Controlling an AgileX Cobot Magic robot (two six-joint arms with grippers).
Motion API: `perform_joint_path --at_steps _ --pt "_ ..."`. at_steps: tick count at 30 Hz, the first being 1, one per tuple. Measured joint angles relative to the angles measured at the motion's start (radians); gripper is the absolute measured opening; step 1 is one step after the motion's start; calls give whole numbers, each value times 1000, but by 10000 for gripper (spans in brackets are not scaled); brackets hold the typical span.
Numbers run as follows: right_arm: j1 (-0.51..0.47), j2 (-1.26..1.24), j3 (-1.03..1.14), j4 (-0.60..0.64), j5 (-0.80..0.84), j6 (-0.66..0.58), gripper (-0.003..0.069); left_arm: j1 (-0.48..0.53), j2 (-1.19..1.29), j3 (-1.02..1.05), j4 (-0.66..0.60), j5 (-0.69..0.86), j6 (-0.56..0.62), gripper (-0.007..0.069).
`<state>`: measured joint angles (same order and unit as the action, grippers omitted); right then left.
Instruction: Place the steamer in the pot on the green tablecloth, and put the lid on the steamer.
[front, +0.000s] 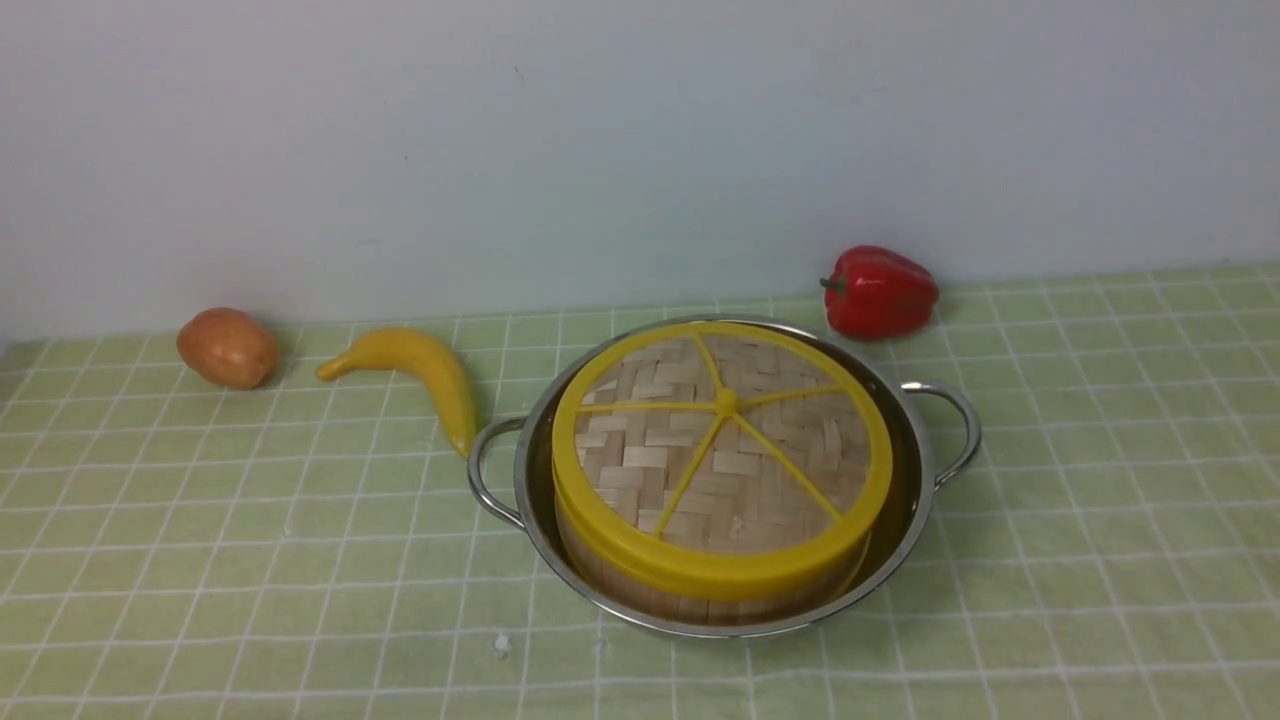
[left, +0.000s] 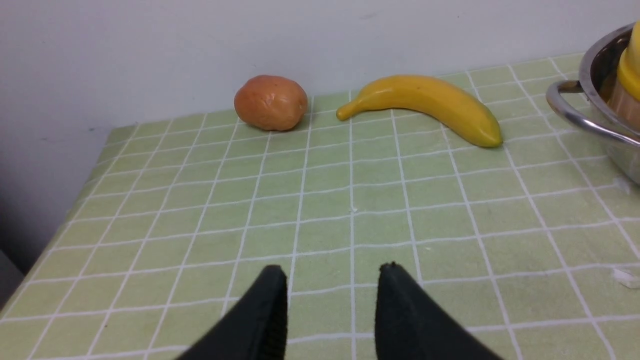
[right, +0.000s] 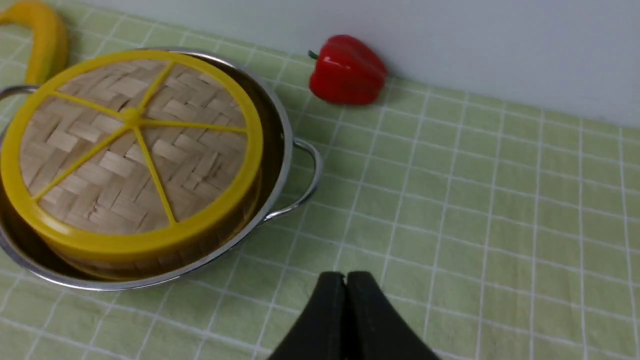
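Findings on progress. In the front view, the wide shiny stainless steel pot with two loop handles (front: 905, 520) sits at centre frame on the light green tablecloth gridded with thin white lines (front: 200, 560). Inside it stands the round bamboo steamer basket with yellow rims (front: 690, 598); only its slatted side wall shows. The flat woven bamboo lid with yellow rim and spokes (front: 722, 450) rests on top of the steamer, apparently seated all round, though its far edge cannot be checked closely.

Both placements appear done; in my judgement nothing of the task remains, beyond the arms standing clear.

Grippers: neither shows in the front view. In its wrist view the left gripper (left: 332, 272), at lower centre, has its fingers spread with bare cloth between them, holding nothing. The right gripper (right: 345, 276), at lower centre of its view, has its fingers pressed together, empty, apart from the pot.

Bystanders, untouched: yellow banana (front: 415, 370) and brown potato (front: 228, 347) at left, red bell pepper (front: 880, 291) at upper right.
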<state>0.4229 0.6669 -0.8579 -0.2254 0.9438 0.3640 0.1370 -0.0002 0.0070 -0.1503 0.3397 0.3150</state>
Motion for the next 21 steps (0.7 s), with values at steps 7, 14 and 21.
perform_joint_path --at_steps 7,14,21 --pt "-152 -474 458 -97 -399 179 25 0 0 0 0 0 0 243" --pt "-302 -663 788 -146 -660 202 40 0 0 0 0 0 0 243" --pt "-306 -663 865 -193 -634 202 54 -1 0 0 0 0 0 243"
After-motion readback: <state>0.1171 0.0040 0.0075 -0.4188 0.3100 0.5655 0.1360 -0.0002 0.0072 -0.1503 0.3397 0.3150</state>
